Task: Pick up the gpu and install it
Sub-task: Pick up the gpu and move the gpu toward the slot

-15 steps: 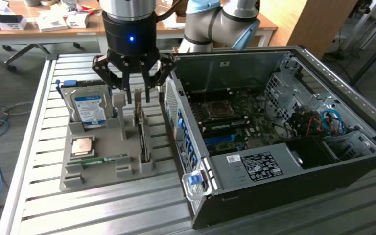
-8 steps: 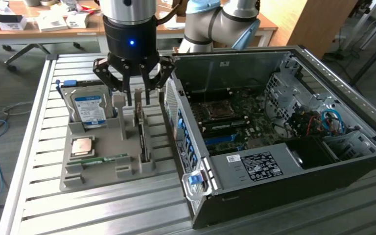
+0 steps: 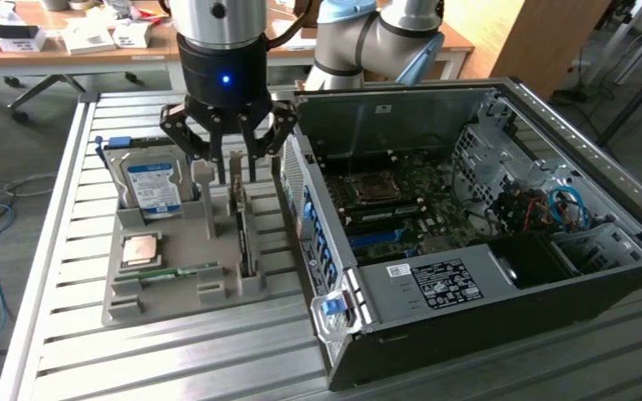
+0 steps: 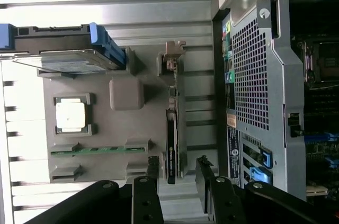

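At the edge of the tray (image 3: 131, 313) (image 4: 106, 123) beside the computer case (image 3: 433, 288) (image 4: 254, 75), hovering with gripper (image 3: 231, 171) (image 4: 178, 179) spread open. Lined up over one end of the gpu (image 3: 245, 238) (image 4: 172, 144), upright in its slot.

No readable text anywhere.

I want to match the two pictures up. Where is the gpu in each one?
Exterior view: the gpu stands on edge in the grey tray, beside the computer case.
Wrist view: the gpu sits just ahead of the fingers, beside the case.
Shared landmark: the blue-labelled hard drive in that tray.
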`<state>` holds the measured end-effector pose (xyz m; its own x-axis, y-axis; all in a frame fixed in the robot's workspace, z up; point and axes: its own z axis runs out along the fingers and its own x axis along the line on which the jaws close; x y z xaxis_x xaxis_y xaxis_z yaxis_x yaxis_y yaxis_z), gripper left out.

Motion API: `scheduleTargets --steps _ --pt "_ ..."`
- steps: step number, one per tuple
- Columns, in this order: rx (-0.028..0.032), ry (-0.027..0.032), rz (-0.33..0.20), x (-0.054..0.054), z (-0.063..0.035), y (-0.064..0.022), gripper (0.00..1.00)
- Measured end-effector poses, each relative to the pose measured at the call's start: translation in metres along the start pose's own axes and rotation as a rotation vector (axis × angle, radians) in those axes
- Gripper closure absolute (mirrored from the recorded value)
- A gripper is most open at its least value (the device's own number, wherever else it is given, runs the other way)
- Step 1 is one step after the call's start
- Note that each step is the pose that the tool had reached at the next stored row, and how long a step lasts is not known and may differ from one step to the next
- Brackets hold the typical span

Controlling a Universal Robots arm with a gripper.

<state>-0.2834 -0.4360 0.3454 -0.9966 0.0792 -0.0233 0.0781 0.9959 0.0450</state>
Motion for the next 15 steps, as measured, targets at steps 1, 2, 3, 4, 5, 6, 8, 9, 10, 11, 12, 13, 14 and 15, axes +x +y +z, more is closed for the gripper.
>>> scheduleTargets --steps 1,2,3,4,5,6,8,9,10,11,12,13,14,15 --pt "0.0 0.0 0.0 0.0 0.001 0.0 0.59" --pt "0.0 0.0 0.0 0.0 0.0021 -0.0001 0.59" --pt "-0.0001 -0.0001 0.0 0.0 0.0035 -0.0002 0.59" --pt "-0.0001 -0.0001 0.0 0.0 0.0047 -0.0002 0.59" --pt "0.0 0.0 0.0 0.0 0.006 -0.0003 0.59" --pt "0.0 -0.0001 0.0 0.0 0.0073 -0.0003 0.59" --pt "-0.0001 -0.0001 0.0 0.0 0.0095 -0.0004 0.59" --pt "0.0 0.0 0.0 0.0 0.0103 -0.0005 0.59" --pt "0.0 -0.0001 0.0 0.0 0.0111 -0.0005 0.59" --pt "0.0 0.0 0.0 0.0 0.0115 -0.0005 0.59" --pt "0.0001 0.0001 0.0 0.0 0.0115 -0.0005 0.59" --pt "0.0002 0.0002 0.0 0.0 0.0115 -0.0005 0.59" --pt "0.0002 0.0001 0.0 0.0 0.0115 -0.0005 0.59" --pt "0.0001 0.0001 0.0 0.0 0.0115 -0.0005 0.59"
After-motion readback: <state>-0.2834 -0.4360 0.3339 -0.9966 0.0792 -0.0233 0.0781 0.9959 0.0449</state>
